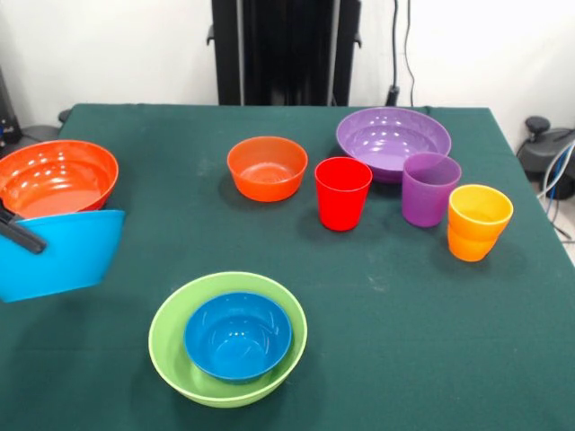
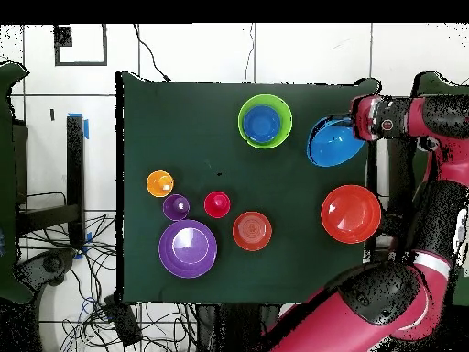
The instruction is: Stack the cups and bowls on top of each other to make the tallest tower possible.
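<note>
My gripper [image 1: 22,235] is shut on the rim of the deep light blue bowl [image 1: 63,256] and holds it tilted, at the table's left edge in the front view. In the overhead view the gripper [image 2: 354,127] and this bowl [image 2: 330,145] are at the right. The small dark blue bowl [image 1: 238,334] sits inside the lime green bowl [image 1: 171,346] at the front. The small orange bowl [image 1: 267,167], red cup [image 1: 342,192], purple cup [image 1: 429,188] and orange cup [image 1: 479,222] stand apart further back. The wide purple bowl [image 1: 393,139] stands behind the cups.
The wide orange-red bowl [image 1: 56,176] sits just behind the held bowl, near the table's [image 1: 377,359] left edge. The robot's pedestal [image 1: 286,49] stands at the far side. In the overhead view the red arm [image 2: 430,183] runs along the table's right side.
</note>
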Action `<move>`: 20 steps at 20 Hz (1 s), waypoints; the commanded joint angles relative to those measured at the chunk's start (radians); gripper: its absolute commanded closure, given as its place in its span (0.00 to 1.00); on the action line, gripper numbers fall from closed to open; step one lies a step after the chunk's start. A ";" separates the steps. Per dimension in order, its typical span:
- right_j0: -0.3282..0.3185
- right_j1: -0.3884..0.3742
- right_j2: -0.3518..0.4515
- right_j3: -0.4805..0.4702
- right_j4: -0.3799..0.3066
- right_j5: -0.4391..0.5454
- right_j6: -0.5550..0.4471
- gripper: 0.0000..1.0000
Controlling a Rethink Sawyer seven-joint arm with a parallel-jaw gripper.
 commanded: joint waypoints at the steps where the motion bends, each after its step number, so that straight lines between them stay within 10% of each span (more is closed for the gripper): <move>1: 0.064 -0.012 0.077 -0.056 0.010 0.197 0.160 1.00; 20: 0.111 -0.003 0.177 -0.122 -0.073 0.232 0.524 1.00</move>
